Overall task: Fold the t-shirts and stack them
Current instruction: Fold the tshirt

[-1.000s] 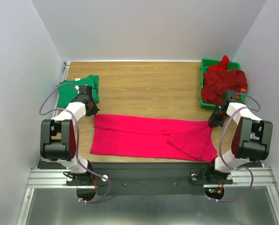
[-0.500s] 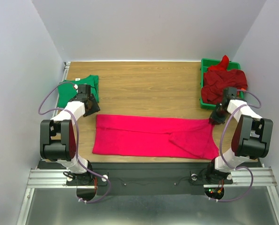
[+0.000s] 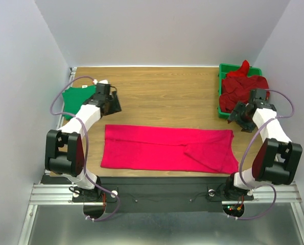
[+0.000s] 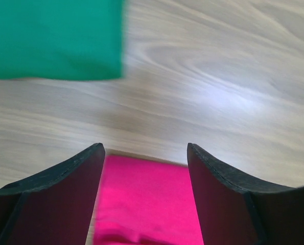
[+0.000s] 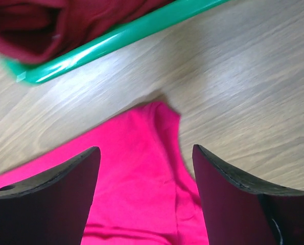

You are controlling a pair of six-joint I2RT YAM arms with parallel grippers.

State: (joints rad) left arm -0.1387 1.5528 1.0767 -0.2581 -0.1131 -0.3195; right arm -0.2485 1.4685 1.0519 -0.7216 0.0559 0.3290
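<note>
I see the pink t-shirt [image 3: 162, 148] lying crosswise. My left hand [image 3: 112, 104] and right hand [image 3: 239, 113], both spread and empty, hover just beyond its far corners.

The left arm [image 3: 85, 116] reaches forward from its base, and its wrist turns to the right. The left gripper [image 4: 145, 149] points downward, its two dark fingers [image 4: 65, 194] wide apart and holding nothing. The right arm [image 3: 268, 126] reaches forward too, with its wrist turned left. The right gripper [image 5: 145, 150] is also spread wide and holds nothing.
</note>
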